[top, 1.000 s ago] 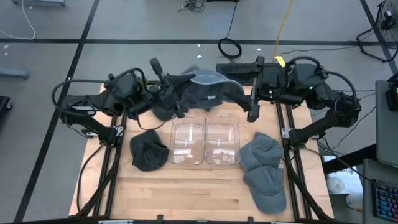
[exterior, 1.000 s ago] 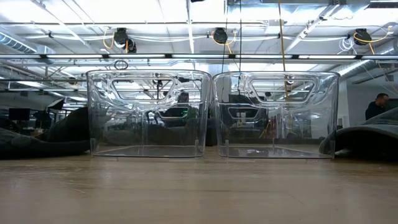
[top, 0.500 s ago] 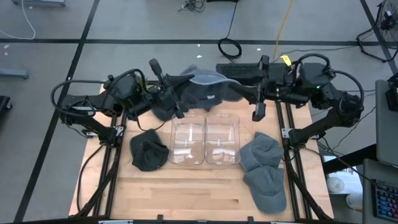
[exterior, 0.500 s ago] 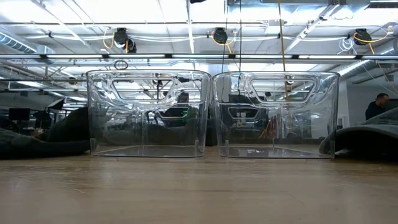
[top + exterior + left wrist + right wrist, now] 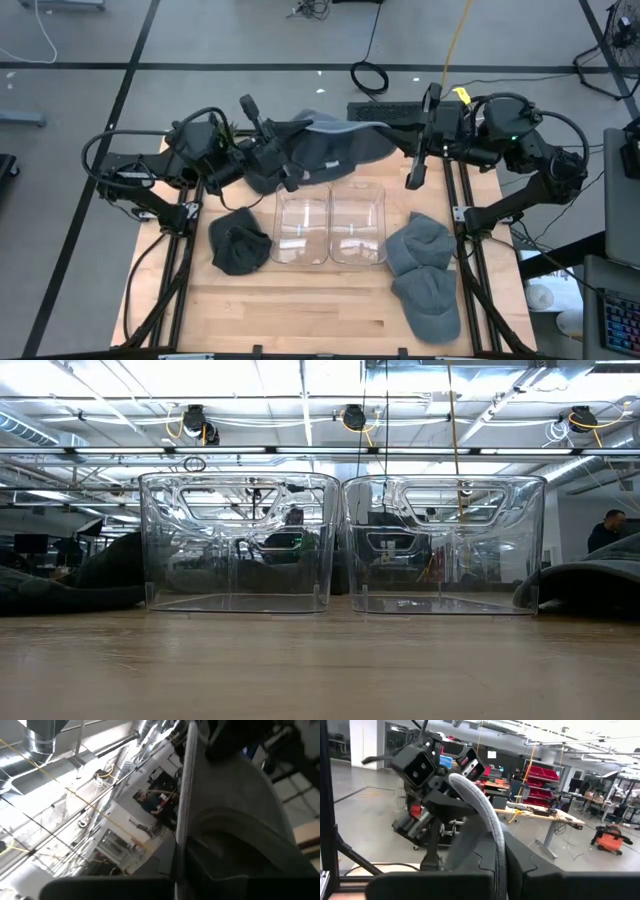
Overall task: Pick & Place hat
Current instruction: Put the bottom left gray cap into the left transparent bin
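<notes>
The grey hat (image 5: 335, 148) hangs stretched at the frame's upper centre, above the two clear bins (image 5: 330, 223). My left claw (image 5: 283, 160) and right claw (image 5: 412, 150) each pinch one edge of its soft, sagging fabric.

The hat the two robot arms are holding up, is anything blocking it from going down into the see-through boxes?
Nothing visible does. The hat hangs between the left gripper and right gripper, just behind the two clear bins, whose tops are open.

Two clear bins (image 5: 237, 545) (image 5: 444, 545) stand side by side on the table (image 5: 320, 665).
</notes>
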Robot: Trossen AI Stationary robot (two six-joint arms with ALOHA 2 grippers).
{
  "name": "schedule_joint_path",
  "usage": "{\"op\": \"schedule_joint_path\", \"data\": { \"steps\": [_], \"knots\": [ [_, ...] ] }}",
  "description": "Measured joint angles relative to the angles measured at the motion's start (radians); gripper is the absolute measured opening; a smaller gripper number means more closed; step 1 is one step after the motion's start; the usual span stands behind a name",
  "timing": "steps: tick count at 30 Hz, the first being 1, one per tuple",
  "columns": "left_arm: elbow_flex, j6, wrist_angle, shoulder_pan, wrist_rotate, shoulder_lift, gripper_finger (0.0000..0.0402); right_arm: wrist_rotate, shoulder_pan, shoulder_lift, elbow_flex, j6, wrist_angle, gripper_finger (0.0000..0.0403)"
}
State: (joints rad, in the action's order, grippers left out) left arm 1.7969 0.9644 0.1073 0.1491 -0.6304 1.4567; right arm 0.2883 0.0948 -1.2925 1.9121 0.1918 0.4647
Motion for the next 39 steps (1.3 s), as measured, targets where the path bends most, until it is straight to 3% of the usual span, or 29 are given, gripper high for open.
{"op": "schedule_joint_path", "data": {
  "steps": [11, 17, 24, 32, 39],
  "knots": [
    [0.001, -0.268, 0.056, 0.015, 0.054, -0.027, 0.0107, -0.003, 0.002, 0.025, 0.000, 0.052, 0.009, 0.0001],
    [0.002, -0.423, 0.067, 0.028, 0.071, -0.047, 0.0165, 0.025, 0.002, 0.031, -0.001, 0.146, 0.057, 0.0000],
    [0.001, -0.687, 0.110, 0.013, 0.234, -0.053, 0.0233, -0.004, 0.001, 0.031, -0.001, 0.316, 0.112, 0.0000],
    [0.000, -0.991, 0.172, -0.078, 0.402, -0.064, 0.0265, 0.011, 0.001, 0.017, -0.001, 0.630, 0.158, 0.0000],
    [0.001, -1.168, 0.189, -0.188, 0.523, -0.094, 0.0262, 0.182, 0.058, -0.022, -0.001, 0.842, 0.253, 0.0000]
  ]
}}
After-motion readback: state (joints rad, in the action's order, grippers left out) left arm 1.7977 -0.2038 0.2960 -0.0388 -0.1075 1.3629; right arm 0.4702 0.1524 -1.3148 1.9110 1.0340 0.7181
